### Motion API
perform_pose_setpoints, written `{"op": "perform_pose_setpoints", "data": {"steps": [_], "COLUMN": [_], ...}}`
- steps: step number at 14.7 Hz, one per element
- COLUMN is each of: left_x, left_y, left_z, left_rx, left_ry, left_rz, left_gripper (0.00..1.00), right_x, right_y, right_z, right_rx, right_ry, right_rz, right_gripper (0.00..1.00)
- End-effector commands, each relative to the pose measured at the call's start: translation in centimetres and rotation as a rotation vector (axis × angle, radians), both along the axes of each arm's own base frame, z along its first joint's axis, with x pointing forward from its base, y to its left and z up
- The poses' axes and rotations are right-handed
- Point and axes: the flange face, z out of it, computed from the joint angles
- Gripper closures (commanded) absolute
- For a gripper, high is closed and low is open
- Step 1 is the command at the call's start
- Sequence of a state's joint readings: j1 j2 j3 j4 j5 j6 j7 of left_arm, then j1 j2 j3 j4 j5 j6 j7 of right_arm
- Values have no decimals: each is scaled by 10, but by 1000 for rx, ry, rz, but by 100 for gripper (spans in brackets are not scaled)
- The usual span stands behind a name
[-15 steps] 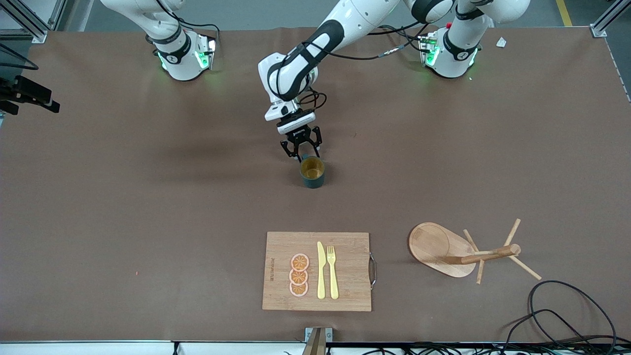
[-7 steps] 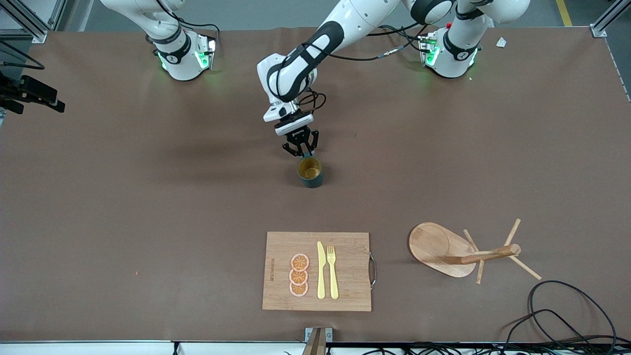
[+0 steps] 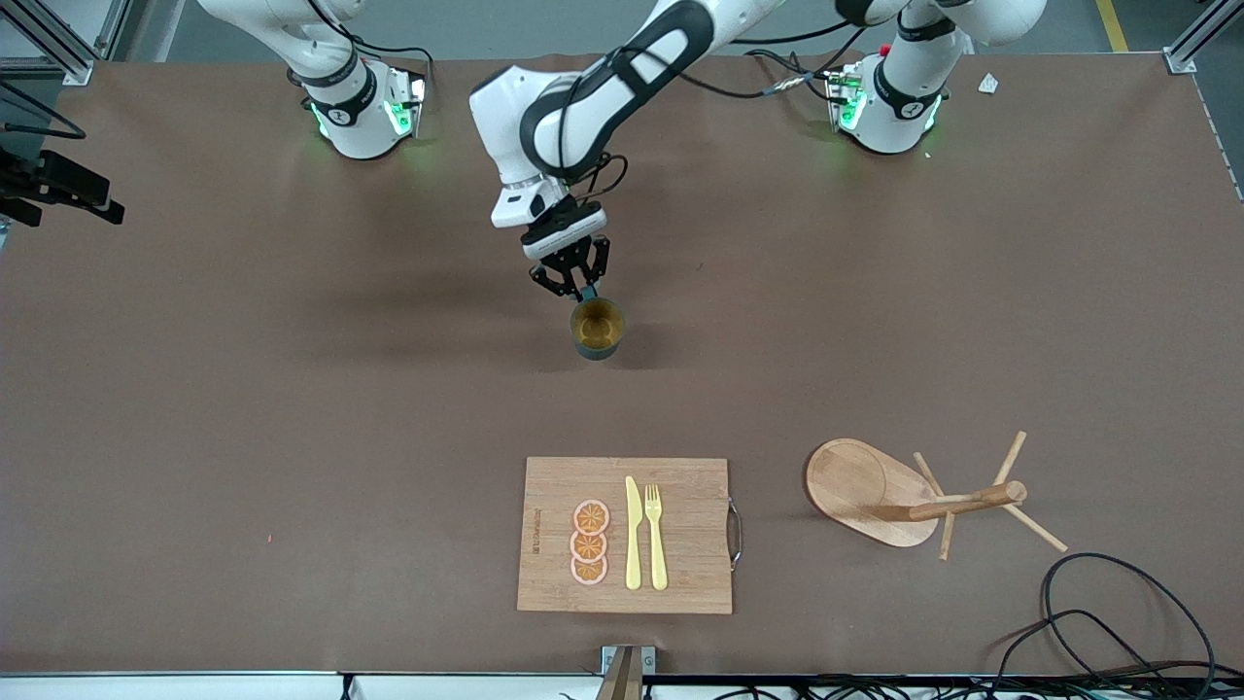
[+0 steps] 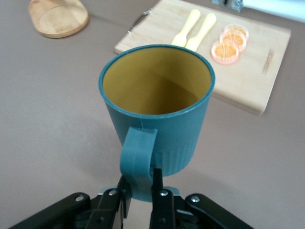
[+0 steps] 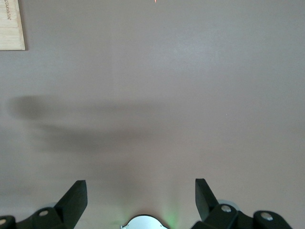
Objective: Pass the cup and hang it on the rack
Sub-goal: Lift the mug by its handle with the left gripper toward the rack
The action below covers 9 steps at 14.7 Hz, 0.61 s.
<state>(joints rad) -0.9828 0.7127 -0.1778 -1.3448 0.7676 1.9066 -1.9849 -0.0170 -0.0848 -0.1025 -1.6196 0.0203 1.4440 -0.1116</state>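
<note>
Front view, left pincer (image 3: 582, 289): reaches from the left arm's base to the middle of the brown desk (image 3: 292, 408), closed on the handle of the small dark teal cylindrical cup (image 3: 596, 329) with a yellowish-tan inside.
Front view, cup: upright, over the desk's middle, well apart from the other things.
Front view, rack (image 3: 923, 498): light wooden mug tree with an oval base, central post and thin pegs, nearer the camera than the cup, toward the left arm's end.
Front view, cutting board (image 3: 625, 535): rectangular, wooden, beside the rack; it carries 3 orange slices (image 3: 589, 542), a yellow knife (image 3: 633, 533) and a yellow fork (image 3: 656, 536).
Front view, right arm: waits; its base (image 3: 358, 107) and black pincer show.
Left wrist view, left pincer (image 4: 139, 192): 2 black fingers (image 4: 161, 202) clamp the cup (image 4: 157, 107) by its handle.
Left wrist view, surroundings: cutting board (image 4: 248, 71) and rack base (image 4: 58, 17) lie on the desk.
Right wrist view, right pincer (image 5: 141, 196): fingers (image 5: 75, 199) spread wide over bare desk (image 5: 167, 95); a board corner (image 5: 11, 24) shows.
</note>
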Motion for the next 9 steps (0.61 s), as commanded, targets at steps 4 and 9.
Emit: {"op": "perform_pose_setpoints", "data": {"steps": [4, 9], "left_x": [102, 191], "left_y": [110, 220], "left_z": [166, 229], "left_rx": [-284, -570], "left_ry": [220, 371], "left_rz": [190, 376], "left_gripper": [100, 100], "right_x": [-7, -7], "right_y": [10, 9], "right_z": [6, 5], "right_rx": [-47, -47], "right_ry": [-26, -21], "right_rz": [25, 22], "right_gripper": [0, 0]}}
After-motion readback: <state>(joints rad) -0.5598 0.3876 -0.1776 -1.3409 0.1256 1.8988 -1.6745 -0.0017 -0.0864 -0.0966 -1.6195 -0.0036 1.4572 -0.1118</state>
